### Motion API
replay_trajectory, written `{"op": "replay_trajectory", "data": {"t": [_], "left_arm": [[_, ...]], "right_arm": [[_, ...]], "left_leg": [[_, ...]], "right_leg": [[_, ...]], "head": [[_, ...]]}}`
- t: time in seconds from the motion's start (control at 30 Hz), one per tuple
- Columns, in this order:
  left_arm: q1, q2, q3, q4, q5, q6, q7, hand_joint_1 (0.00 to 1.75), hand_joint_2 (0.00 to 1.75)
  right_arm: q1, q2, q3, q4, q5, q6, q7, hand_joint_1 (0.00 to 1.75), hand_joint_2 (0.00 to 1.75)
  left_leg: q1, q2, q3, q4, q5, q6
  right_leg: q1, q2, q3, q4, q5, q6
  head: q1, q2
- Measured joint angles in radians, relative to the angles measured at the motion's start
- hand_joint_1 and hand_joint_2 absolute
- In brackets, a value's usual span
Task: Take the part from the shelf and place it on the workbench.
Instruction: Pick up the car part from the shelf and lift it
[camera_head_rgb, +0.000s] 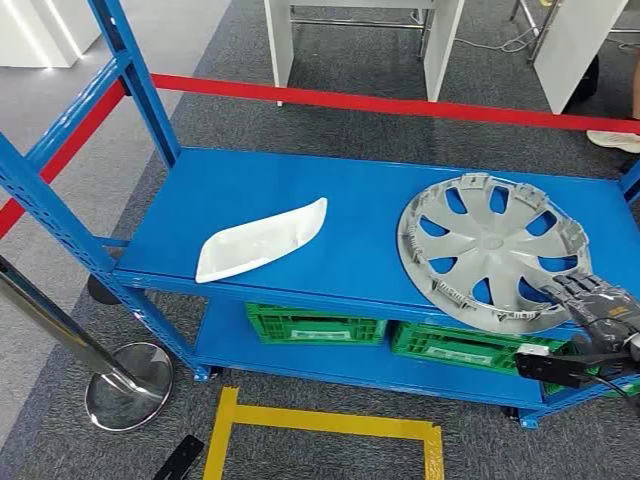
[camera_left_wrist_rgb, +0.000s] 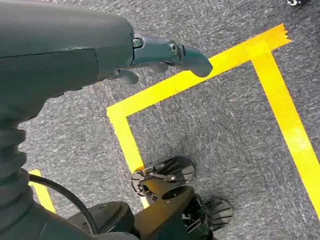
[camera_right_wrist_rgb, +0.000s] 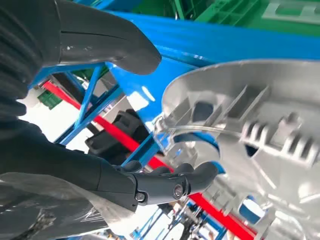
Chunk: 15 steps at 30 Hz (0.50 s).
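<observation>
Blue steel shelf (camera_head_rgb: 362, 210) on grey carpet, red barrier tape behind. Round silver plastic wheel cover (camera_head_rgb: 490, 250) lies flat at its right end. Right robot hand (camera_head_rgb: 600, 305) at cover's near rim; right wrist view: fingers (camera_right_wrist_rgb: 177, 182) spread, rim between them and thumb, not gripped. Left robot hand (camera_left_wrist_rgb: 166, 52) hangs open over yellow floor tape (camera_left_wrist_rgb: 181, 82).

Open shelf top (camera_head_rgb: 362, 215) beside hubcap (camera_head_rgb: 490, 250)
</observation>
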Motion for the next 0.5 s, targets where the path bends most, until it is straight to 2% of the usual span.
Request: {"op": "replay_trajectory", "data": {"t": [0.5], "left_arm": [[-0.013,0.016,-0.027,0.001,-0.001,0.001,0.005,0.0,1.75]], "right_arm": [[-0.092,0.002,0.084,0.148,-0.001,0.007,-0.04,0.0,1.75]], "left_leg": [[0.0,0.0,0.0,0.0,0.0,0.0]], "right_leg": [[0.0,0.0,0.0,0.0,0.001,0.001]], "head": [[0.0,0.0]]}}
